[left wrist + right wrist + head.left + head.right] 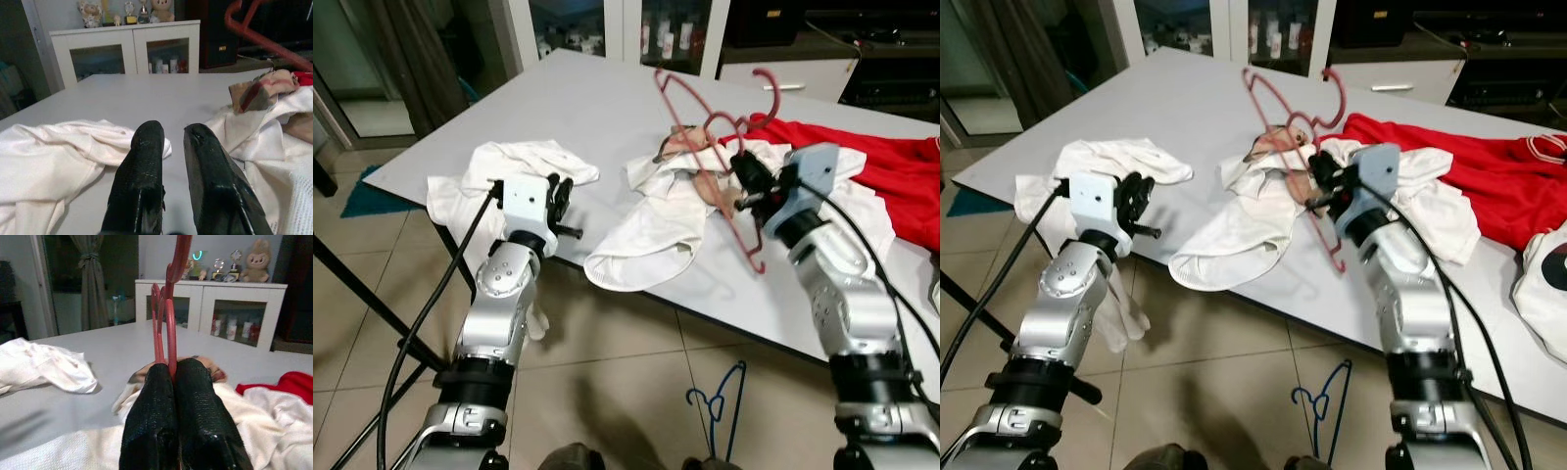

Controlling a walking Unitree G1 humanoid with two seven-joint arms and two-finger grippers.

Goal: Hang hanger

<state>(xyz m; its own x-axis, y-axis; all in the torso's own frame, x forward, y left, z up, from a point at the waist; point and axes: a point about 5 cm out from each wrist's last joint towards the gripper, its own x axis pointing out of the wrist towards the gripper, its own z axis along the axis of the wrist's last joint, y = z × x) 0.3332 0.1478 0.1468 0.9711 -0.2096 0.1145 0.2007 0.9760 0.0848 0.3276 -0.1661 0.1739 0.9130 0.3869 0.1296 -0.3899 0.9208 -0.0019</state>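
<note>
Since the red hanger [710,147] pinched upright in the right gripper [751,188] at center frame looks light, stiff and kinda slippery plastic, I'd keep hold on its thin bar, left gripper [560,201] slightly parted, empty.

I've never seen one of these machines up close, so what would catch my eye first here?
Probably the red hanger, pinched in the right claw and held up over the clothes on the white table. Next, the red shirt sprawled at the table's right end beside crumpled white shirts. The left claw hovers slightly open at the table's near edge, by another white garment.
</note>
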